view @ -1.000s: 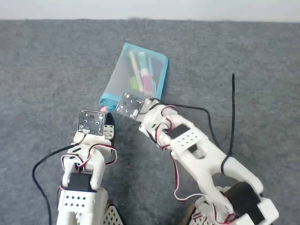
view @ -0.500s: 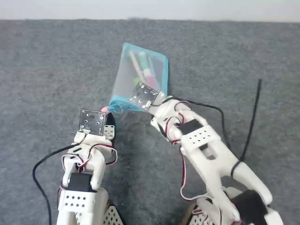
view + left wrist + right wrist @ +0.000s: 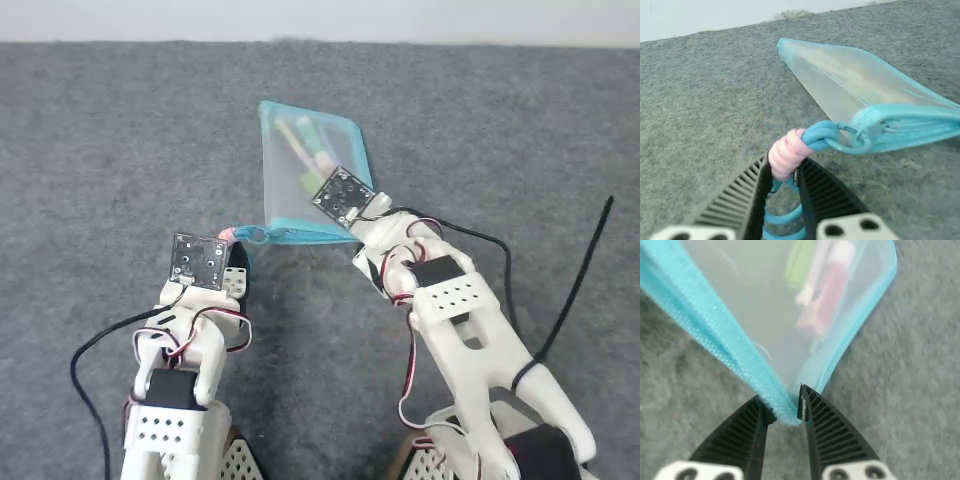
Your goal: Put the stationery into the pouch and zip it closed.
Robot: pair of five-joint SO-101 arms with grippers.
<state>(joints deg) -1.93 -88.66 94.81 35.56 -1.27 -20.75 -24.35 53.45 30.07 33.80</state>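
The left tool (image 3: 783,175) is clamped on the pink zip pull (image 3: 786,154); the right tool (image 3: 786,407) pinches the pouch (image 3: 288,195) edge, upper centre.

Left gripper (image 3: 782,172) is clamped on the zipper pull (image 3: 786,154). Right gripper (image 3: 786,407) is pinched onto the pouch (image 3: 755,315) edge, with its arm stretched forward.

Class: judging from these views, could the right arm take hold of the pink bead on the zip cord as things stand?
No: the right gripper is shut on a corner of the pouch, and the pink bead is pinched in the left gripper.
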